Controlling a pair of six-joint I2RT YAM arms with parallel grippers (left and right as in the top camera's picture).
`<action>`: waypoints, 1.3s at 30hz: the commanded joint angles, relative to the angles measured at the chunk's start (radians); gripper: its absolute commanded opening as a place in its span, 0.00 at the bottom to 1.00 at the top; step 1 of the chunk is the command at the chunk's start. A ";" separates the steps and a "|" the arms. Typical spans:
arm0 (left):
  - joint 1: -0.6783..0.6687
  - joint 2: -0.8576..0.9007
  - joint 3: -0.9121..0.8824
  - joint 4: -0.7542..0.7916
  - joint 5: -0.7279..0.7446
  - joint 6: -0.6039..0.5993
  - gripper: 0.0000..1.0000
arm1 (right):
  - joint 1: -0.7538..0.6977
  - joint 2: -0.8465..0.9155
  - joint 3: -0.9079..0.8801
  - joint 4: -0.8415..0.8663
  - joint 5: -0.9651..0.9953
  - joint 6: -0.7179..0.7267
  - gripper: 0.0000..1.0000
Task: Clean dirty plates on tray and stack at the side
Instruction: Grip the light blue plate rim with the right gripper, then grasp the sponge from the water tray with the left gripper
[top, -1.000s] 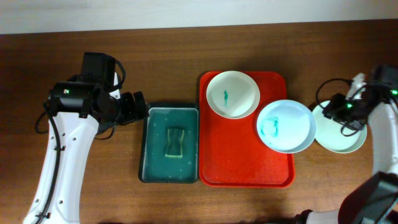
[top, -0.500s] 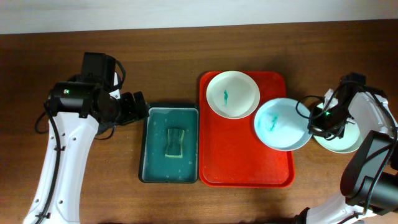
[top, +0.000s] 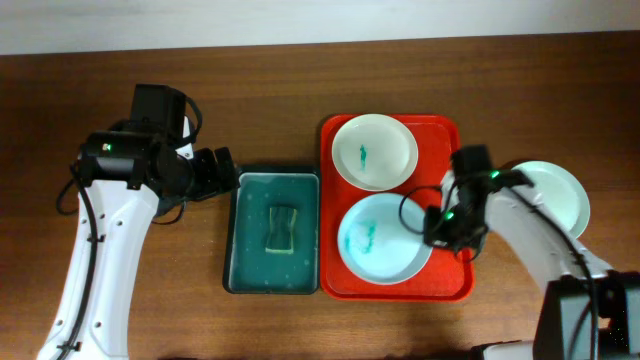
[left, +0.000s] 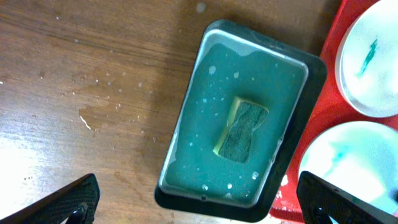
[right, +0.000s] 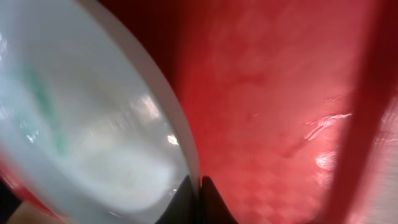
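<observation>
Now that the right gripper (top: 440, 225), pinching its rim, has dragged the plate (top: 385, 250) fully onto the tray (top: 340, 205), it looks ready for wiping, left gripper (top: 216, 172) just spread wide.

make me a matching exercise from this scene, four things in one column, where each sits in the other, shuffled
1 sponge
2 small-smear plate
3 big-smear plate
4 clean plate

A far end of the tray
B on the table right of the tray
C in the teal basin
D near end of the tray

Pairs: 1-C, 2-A, 3-D, 4-B
</observation>
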 joint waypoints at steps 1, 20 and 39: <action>0.002 -0.013 0.008 -0.001 0.003 0.005 0.99 | 0.036 -0.004 -0.079 0.064 0.089 0.120 0.04; -0.279 0.163 -0.243 0.201 0.022 0.108 0.54 | 0.022 -0.296 0.246 -0.175 0.017 -0.169 0.37; -0.360 0.427 -0.212 0.205 0.030 0.002 0.18 | 0.022 -0.295 0.245 -0.193 0.018 -0.169 0.37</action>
